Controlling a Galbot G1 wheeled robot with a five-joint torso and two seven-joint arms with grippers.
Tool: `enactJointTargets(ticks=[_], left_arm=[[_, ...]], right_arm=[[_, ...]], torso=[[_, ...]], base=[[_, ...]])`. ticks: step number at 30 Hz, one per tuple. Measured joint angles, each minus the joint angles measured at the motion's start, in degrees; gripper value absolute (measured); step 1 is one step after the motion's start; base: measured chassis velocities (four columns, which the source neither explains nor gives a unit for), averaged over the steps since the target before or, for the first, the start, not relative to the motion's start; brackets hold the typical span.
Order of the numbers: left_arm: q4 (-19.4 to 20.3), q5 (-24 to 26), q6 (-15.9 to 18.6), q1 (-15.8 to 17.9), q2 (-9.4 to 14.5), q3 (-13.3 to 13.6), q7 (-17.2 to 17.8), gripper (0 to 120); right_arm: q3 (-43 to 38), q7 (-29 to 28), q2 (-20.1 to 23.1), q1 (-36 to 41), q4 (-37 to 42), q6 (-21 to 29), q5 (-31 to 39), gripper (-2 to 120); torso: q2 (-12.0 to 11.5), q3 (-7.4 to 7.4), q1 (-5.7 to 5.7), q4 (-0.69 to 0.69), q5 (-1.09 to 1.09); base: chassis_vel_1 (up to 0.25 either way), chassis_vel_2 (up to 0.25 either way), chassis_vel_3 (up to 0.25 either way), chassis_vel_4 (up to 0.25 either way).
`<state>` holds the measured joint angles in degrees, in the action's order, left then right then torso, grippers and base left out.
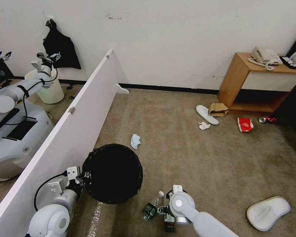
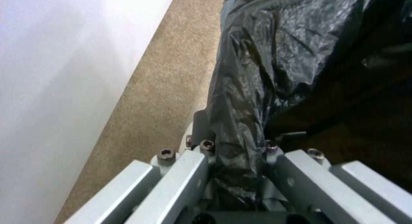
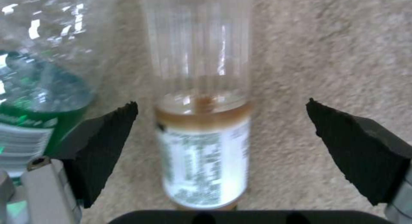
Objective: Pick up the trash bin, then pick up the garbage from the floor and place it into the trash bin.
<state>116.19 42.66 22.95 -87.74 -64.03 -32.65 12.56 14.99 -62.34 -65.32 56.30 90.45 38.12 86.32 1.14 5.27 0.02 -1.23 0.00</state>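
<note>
A mock hotel room: carpet floor (image 1: 194, 158), slippers (image 1: 207, 114), and at 2 o'clock a bedside cabinet (image 1: 253, 85) with telephone (image 1: 264, 56).

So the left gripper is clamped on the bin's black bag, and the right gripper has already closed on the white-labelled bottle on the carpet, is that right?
Not quite. The left gripper is clamped on the trash bin's black bag, but the right gripper is open: in the right wrist view its fingers stand apart on either side of the white-labelled bottle, not touching it.
</note>
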Motion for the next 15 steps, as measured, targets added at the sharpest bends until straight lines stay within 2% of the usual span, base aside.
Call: enactJointTargets(ticks=[15], left_arm=[[-0.1, -0.6, -0.2, -0.2, -0.4, 0.1, -0.1, 2]], right_arm=[[-1.7, 0.8, 1.2, 0.8, -1.6, -0.2, -2.2, 100]], torso=[[0.0, 0.0, 0.0, 0.0, 0.0]], base=[[0.0, 0.0, 0.0, 0.0]])
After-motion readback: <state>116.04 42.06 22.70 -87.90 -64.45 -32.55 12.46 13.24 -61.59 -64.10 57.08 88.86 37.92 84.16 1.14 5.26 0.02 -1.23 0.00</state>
